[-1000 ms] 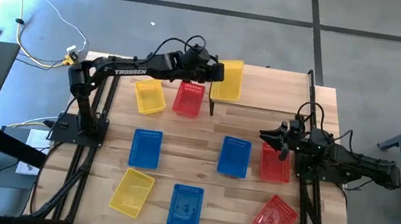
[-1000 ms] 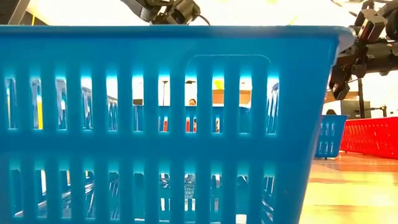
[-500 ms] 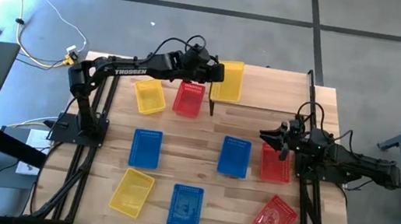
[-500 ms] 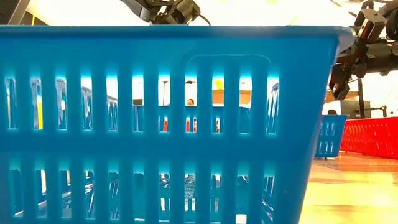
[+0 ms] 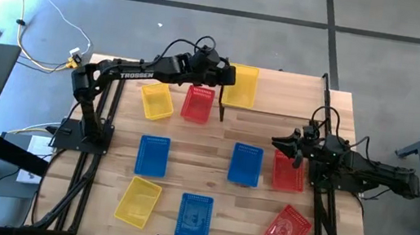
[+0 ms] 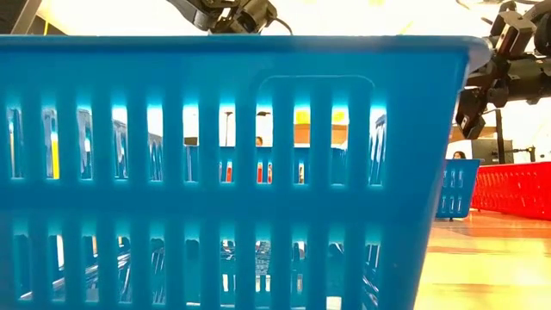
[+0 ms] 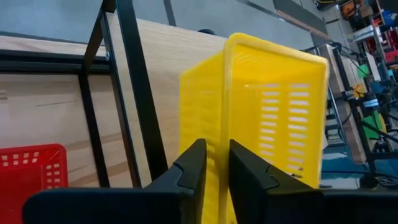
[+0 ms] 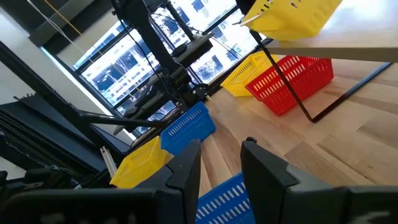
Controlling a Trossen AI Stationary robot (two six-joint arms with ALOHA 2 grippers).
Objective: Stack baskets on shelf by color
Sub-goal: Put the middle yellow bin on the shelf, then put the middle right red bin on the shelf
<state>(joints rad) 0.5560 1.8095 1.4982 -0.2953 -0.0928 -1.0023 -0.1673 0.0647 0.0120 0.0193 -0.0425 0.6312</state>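
L gripper [image 5: 227, 75] releasing yellow basket [image 5: 241, 86], nudged right over shelf [image 5: 295, 96]; R gripper [image 5: 279, 141] parted, idle.

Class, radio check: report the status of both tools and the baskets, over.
Left tool opening around yellow plastic mesh basket, over light wooden shelf. Right tool open, above red basket. Shelf otherwise bare.

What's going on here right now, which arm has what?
The left gripper is opening around the wall of a yellow basket on the shelf at the table's far edge. No other basket is on the shelf yet: two yellow, three blue and three red ones lie on the table. The right gripper is open and empty, waiting beside a red basket at the right side.
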